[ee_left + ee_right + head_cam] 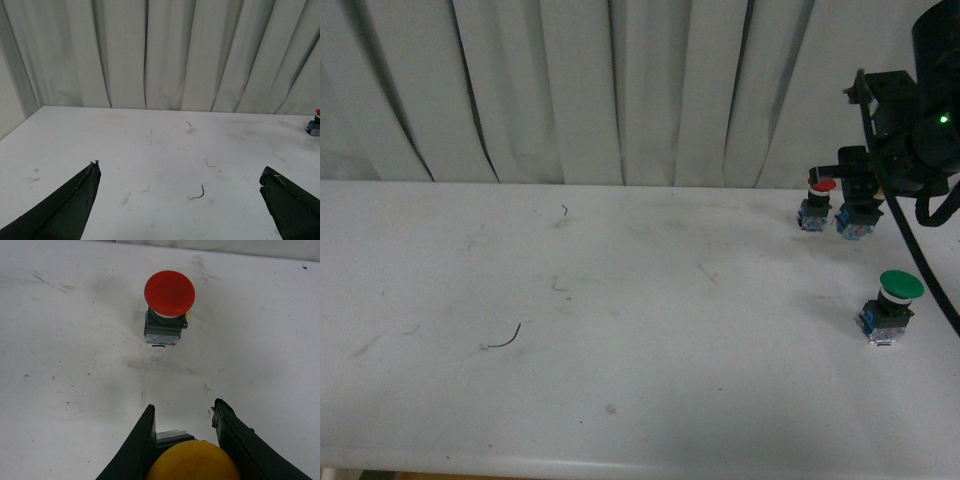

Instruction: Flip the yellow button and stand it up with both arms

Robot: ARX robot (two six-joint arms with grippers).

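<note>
We find the yellow button at the far right of the white table, just beside the red button and well behind the green button. The right gripper is on it, one finger pressed to each side of the yellow cap, so we read it as clamped.

In the front view only the button's black collar and blue base show under the gripper. The base is held above the table. Its long axis looks far from vertical, with the cap facing back toward the wrist camera. We judge the standing not yet done, as the button is still in the air.

The left gripper points level across the table with its fingers spread wide and nothing between them. From it, the button lies well off to the right, outside the left wrist view, where only the red button shows at the edge. Any steadying by the left arm means a long reach rightward.
</note>
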